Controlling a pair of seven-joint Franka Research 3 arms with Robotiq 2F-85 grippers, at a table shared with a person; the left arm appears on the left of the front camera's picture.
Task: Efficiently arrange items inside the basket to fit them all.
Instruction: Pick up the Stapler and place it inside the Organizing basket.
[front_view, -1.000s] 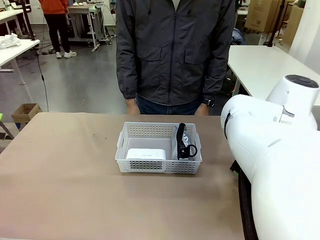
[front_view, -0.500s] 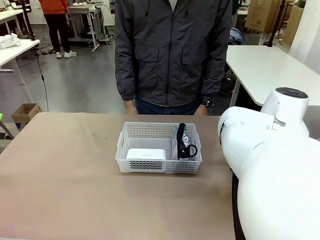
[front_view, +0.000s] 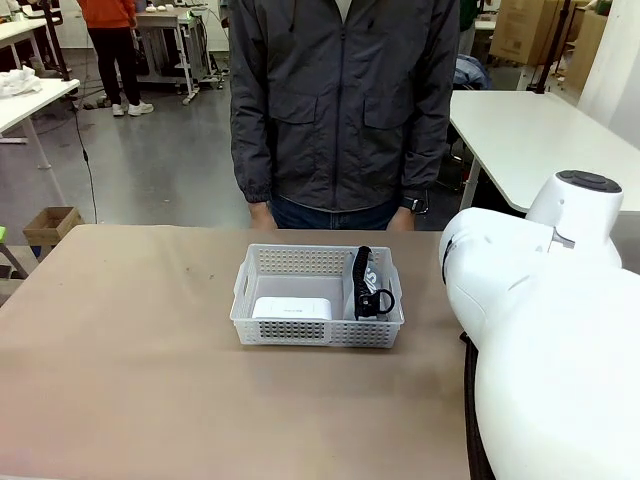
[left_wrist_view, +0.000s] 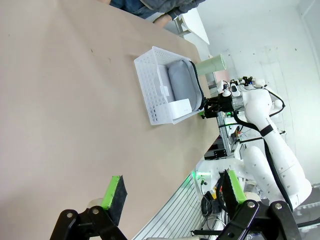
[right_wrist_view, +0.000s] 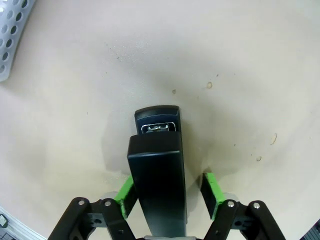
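Note:
The black stapler (right_wrist_view: 159, 170) lies on the tan table between my right gripper's (right_wrist_view: 167, 192) green pads (right_wrist_view: 210, 192). One pad is against its side; the other stands a small gap off, so the jaws are open around it. The white basket (front_view: 318, 262) sits mid-table and holds the white boxy device (front_view: 291, 308) on its left and the grey pouch (front_view: 368, 285), black strap up, on its right. The pale green cup (left_wrist_view: 212, 64) stands on the table past the basket (left_wrist_view: 150, 75). My left gripper (left_wrist_view: 174, 192) hangs open above bare table, well short of the basket.
A person in a dark jacket (front_view: 345, 100) stands at the far edge behind the basket, hands low. My right arm's white body (front_view: 545, 340) blocks the table's right front. A corner of the basket (right_wrist_view: 10, 30) shows near the stapler.
The right arm's white body has shifted slightly in the front view. The basket, the device and the pouch have stayed where they were.

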